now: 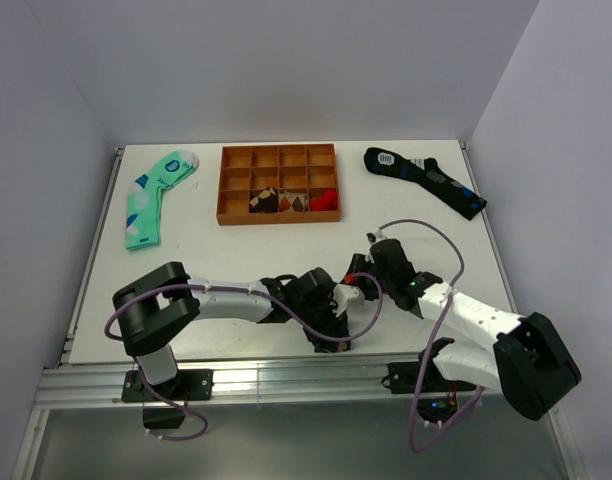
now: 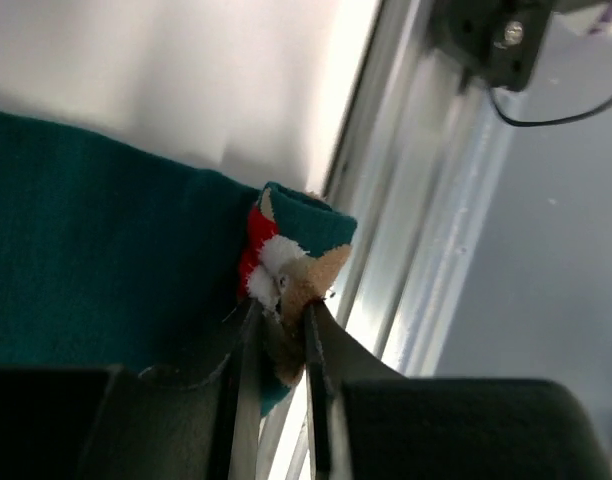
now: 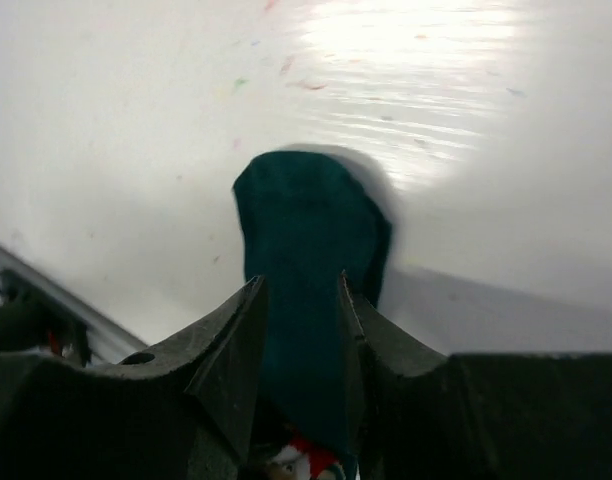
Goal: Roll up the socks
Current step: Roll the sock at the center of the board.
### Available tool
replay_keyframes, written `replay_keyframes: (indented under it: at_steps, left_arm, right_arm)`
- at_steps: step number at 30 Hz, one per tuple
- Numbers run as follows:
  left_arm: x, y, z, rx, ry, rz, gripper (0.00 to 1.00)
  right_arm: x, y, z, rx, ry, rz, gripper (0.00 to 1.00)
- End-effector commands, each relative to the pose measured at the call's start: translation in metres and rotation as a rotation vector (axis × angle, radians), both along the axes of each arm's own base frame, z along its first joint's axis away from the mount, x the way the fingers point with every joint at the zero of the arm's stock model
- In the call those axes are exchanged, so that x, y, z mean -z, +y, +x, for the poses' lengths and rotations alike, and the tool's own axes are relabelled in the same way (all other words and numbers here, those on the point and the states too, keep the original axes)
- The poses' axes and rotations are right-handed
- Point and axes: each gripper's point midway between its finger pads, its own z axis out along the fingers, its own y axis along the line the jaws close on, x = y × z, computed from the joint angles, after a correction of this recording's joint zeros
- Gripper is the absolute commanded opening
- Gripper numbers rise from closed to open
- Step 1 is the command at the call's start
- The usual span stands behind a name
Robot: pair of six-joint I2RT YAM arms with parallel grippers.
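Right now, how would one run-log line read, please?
left gripper: jaws shut on teal socks | right gripper: jaws opening around same socks | place: near edge of table

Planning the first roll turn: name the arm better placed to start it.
Probably left. The left gripper pinches the figure end of the socks, where the fabric is curled over. The right gripper is opening around the fabric just past that end, which suits steadying.

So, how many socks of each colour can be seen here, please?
Mint-green sock: 1
Black sock: 1
Dark teal socks: 1 bundle, clamped in left gripper; single or pair, cannot tell
Total: 6 sock items, counting the 3 rolled ones in the box
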Motion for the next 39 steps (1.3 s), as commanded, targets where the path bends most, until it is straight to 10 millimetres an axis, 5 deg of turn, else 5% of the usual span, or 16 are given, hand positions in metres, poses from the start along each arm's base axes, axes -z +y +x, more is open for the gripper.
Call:
replay_keyframes:
  at_steps: [1,11,17,25,30,39]
  left_arm:
    - [0.046,0.052,-0.009,-0.106,0.16,0.268,0.04]
    - [0.052,0.055,-0.004,-0.111,0.152,0.317,0.04]
    - [0.058,0.059,-0.002,-0.123,0.148,0.346,0.04]
    - [0.065,0.068,0.013,-0.167,0.146,0.395,0.04]
    - [0.055,0.067,0.025,-0.171,0.177,0.37,0.04]
    - [0.036,0.099,0.044,-0.161,0.246,0.399,0.04]
  right_arm:
    - [-0.019,-0.014,0.018,0.151,-0.083,0.028,0.41]
    - [0.006,-0.053,0.023,0.341,0.032,-0.063,0.42]
    - [0.002,-0.071,0.039,0.405,0.023,-0.102,0.41]
    - [-0.01,-0.061,0.025,0.364,-0.058,0.048,0.38]
    - [-0.038,-0.043,0.014,0.26,-0.23,0.244,0.37]
    - [-0.047,-0.025,-0.005,0.166,-0.408,0.353,0.35]
